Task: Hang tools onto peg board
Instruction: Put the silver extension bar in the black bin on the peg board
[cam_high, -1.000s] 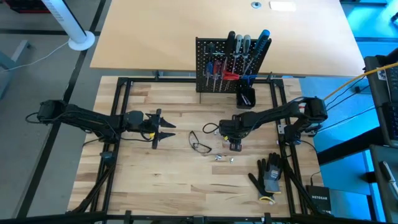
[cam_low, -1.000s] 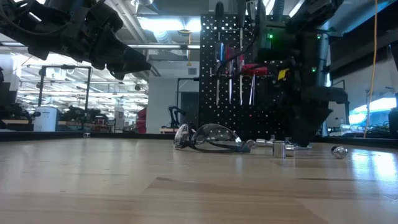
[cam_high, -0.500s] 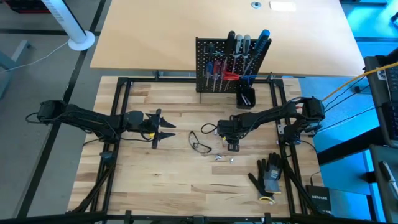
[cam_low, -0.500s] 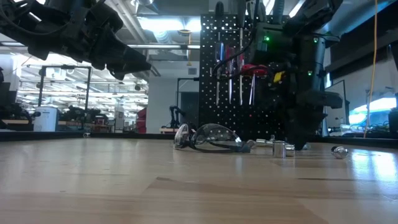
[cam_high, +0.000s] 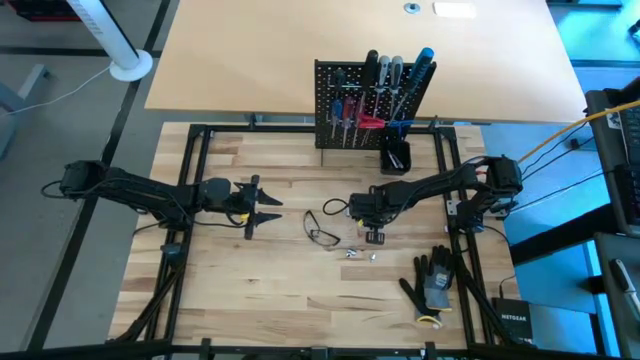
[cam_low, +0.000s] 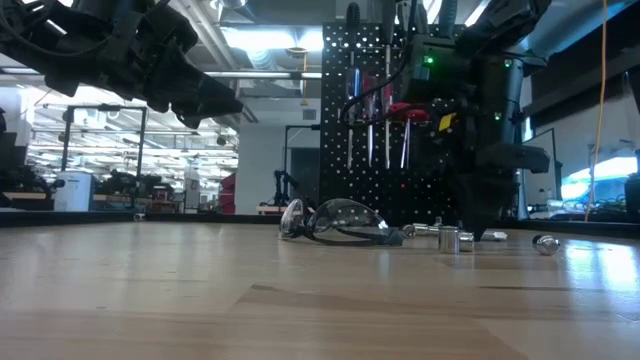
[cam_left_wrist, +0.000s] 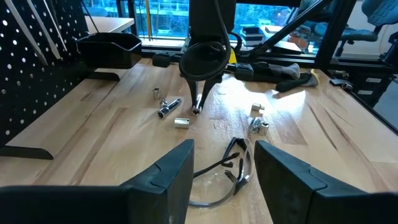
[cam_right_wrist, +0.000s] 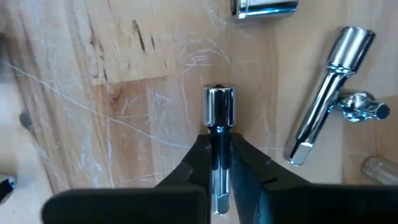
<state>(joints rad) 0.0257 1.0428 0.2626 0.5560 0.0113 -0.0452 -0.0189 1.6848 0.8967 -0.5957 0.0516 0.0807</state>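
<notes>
right gripper (cam_high: 374, 236) down at mid-bench, fingers pinched on a chrome socket extension (cam_right_wrist: 217, 134).
high view: left gripper (cam_high: 268, 211) hovers left of centre, jaws spread, empty; peg board (cam_high: 345, 110) upright at far edge, tools (cam_high: 378, 95) hanging. right wrist view: shaft lies flat between fingertips.

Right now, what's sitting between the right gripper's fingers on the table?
The right gripper is shut on a small chrome socket piece lying on the wooden table. Its lower part is covered by the fingers.
</notes>
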